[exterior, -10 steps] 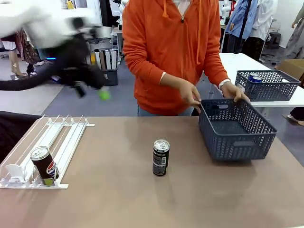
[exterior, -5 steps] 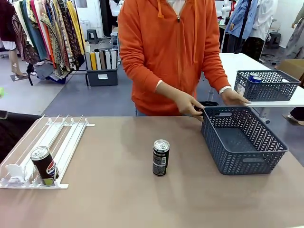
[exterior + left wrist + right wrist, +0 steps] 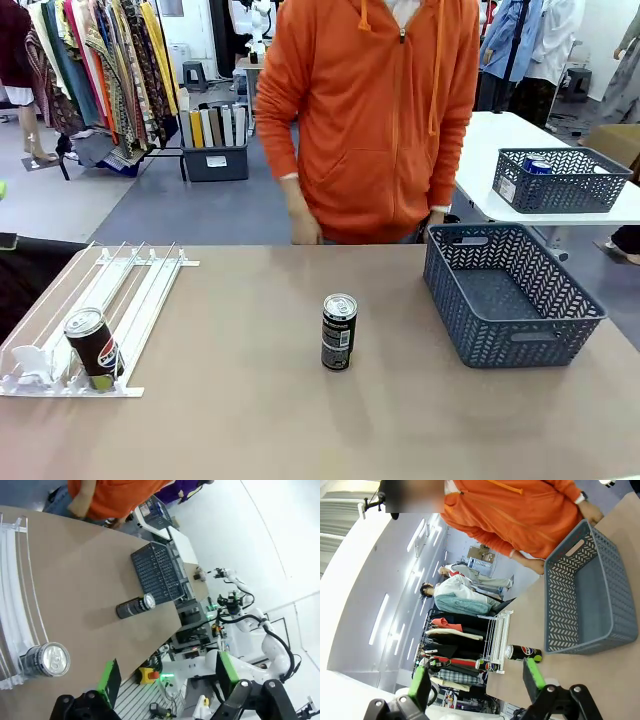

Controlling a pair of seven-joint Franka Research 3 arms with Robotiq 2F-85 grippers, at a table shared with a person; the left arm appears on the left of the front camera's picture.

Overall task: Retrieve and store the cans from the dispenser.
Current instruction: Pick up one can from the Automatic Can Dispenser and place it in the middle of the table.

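Both wrists look out across the surface (image 3: pixel 75 565) from well off it, so I'm reading the layout from a distance. The left jaws stand fully apart with nothing between them, green pads (image 3: pixel 109 676) bare. The right jaws are spread just as wide and hold nothing either.

From the left jaws, the dispenser (image 3: pixel 14 575) lies ahead and off to the outside of 1 finger. 1 cola can (image 3: pixel 46 660) sits at its low end against the stoppers. I judge the slope is there to bring each can down to that end, where it can be lifted out.

A 2nd can (image 3: pixel 135 607) stands upright on the bare surface farther out, roughly in line with the gap between the left jaws. It is well apart from both the dispenser and the basket (image 3: pixel 156 572). To me it looks like a halfway stop: out of the rack, not yet stored.

From the right jaws the basket is the closest big thing, open top up and empty. I'd guess it is set there so that arm can drop cans straight in.

A person (image 3: pixel 375 110) in an orange hoodie stands at the far edge, just behind the basket. 1 hand hangs near its far corner — touching or not, I can't tell.

My read is 2 cans to store, neither in hand. The left jaws are better placed for the dispenser can, the right jaws for the standing can.
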